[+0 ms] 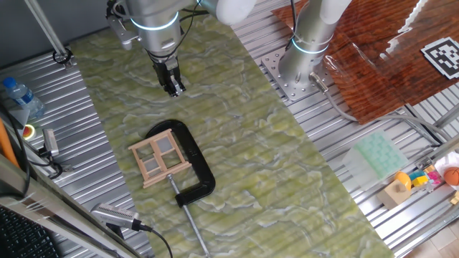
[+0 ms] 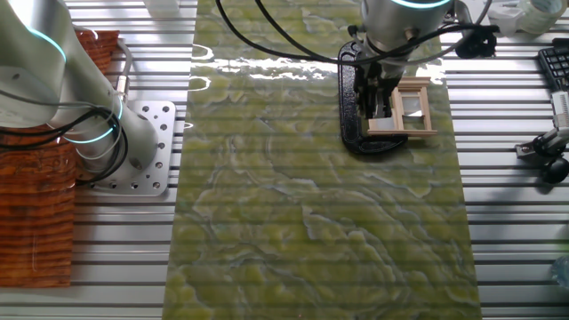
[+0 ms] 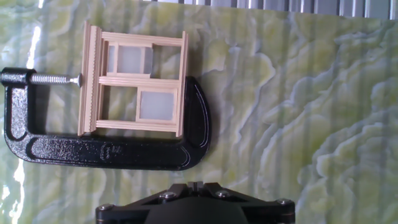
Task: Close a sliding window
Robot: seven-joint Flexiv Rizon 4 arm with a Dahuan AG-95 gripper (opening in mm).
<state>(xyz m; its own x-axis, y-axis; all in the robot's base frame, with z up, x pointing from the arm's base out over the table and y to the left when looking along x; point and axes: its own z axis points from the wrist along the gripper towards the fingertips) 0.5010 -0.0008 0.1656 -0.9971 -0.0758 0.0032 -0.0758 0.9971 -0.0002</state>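
Observation:
The sliding window (image 1: 161,159) is a small pale wood frame with two panes. It lies flat on the green marbled mat (image 1: 272,165), held in a black C-clamp (image 1: 201,168). It shows in the other fixed view (image 2: 411,108) and at the upper left of the hand view (image 3: 137,84), with the clamp (image 3: 112,152) around it. One pane sits upper left and one lower right, so the sashes look staggered. My gripper (image 1: 174,87) hangs above the mat, apart from the window, with its fingers together and empty. In the hand view its tips (image 3: 194,185) are at the bottom edge.
The arm's base (image 1: 308,50) is bolted beside the mat on a metal plate. A water bottle (image 1: 18,93) and cables lie at the left. A green tray (image 1: 376,154) and small toys (image 1: 423,179) sit at the right. A keyboard (image 2: 556,67) lies near the window's side.

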